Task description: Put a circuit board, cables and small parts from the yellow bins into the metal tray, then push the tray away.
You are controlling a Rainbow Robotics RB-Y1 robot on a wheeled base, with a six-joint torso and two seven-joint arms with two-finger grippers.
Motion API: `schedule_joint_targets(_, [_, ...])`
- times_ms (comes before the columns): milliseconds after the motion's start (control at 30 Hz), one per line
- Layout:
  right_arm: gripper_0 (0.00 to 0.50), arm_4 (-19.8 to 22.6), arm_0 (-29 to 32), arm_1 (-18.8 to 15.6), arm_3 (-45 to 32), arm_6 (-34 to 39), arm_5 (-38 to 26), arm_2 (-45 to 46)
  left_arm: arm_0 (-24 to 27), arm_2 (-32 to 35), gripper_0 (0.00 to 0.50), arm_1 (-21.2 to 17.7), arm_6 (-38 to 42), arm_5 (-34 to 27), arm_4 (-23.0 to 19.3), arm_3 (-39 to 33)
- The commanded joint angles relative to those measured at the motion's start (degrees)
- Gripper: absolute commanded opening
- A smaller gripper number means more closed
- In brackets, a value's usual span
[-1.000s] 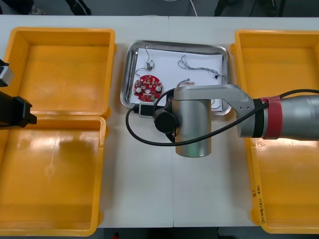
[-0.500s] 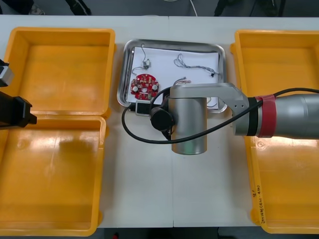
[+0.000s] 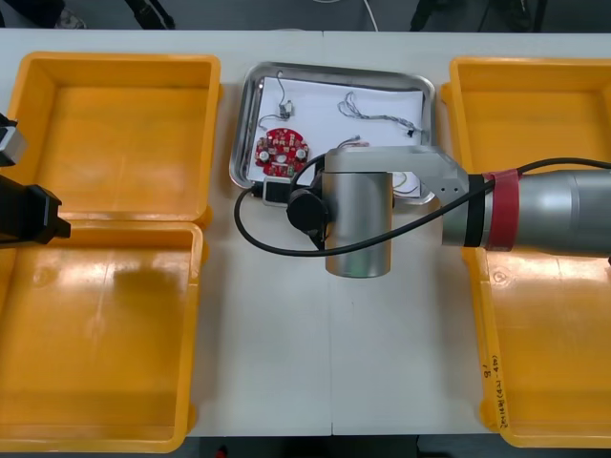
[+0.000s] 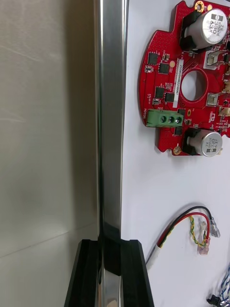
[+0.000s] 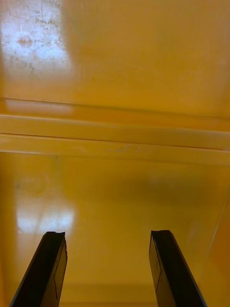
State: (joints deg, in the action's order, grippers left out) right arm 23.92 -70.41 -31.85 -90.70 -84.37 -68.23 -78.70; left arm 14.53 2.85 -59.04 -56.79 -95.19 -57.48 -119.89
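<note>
The metal tray (image 3: 334, 69) lies at the table's far middle, white inside. It holds a round red circuit board (image 3: 279, 151), a twisted blue and white cable (image 3: 382, 114) and a thin cable with a small metal part (image 3: 284, 103). My right arm's wrist (image 3: 358, 224) hangs over the tray's near edge. In the right wrist view my right gripper (image 4: 110, 268) is shut on the tray's rim (image 4: 111, 96), with the circuit board (image 4: 165, 91) and a red and yellow cable (image 4: 191, 225) lying just inside. My left gripper (image 5: 108, 268) is open over the left yellow bins (image 5: 115, 57).
Two yellow bins (image 3: 119, 134) stand at the left and two yellow bins (image 3: 535, 143) at the right, all bare inside. My left arm (image 3: 29, 215) is parked at the left edge between the left bins. Bare table (image 3: 286, 353) stretches in front of the tray.
The tray has slid away toward the table's far edge, with my right gripper on its near rim following. The left arm has not moved.
</note>
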Motion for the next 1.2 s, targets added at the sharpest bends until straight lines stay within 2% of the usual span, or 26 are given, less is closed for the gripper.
schedule_joint_targets(33, [0.000,-0.46,-3.50,1.44,1.32,-1.58,1.26,-0.49,-0.65,1.90,0.500,-2.66,-3.06,0.53,-0.44,-1.40])
schedule_joint_targets(700, [0.000,-2.92,-4.21,1.53,3.96,-3.25,7.24,-0.58,-0.65,1.90,0.500,-2.66,-3.06,0.53,-0.44,-1.40])
schedule_joint_targets(1200, [0.000,-2.83,-4.21,-0.67,6.51,-5.27,12.07,-1.20,-0.65,1.90,0.500,-2.66,-3.06,0.53,-0.44,-1.40])
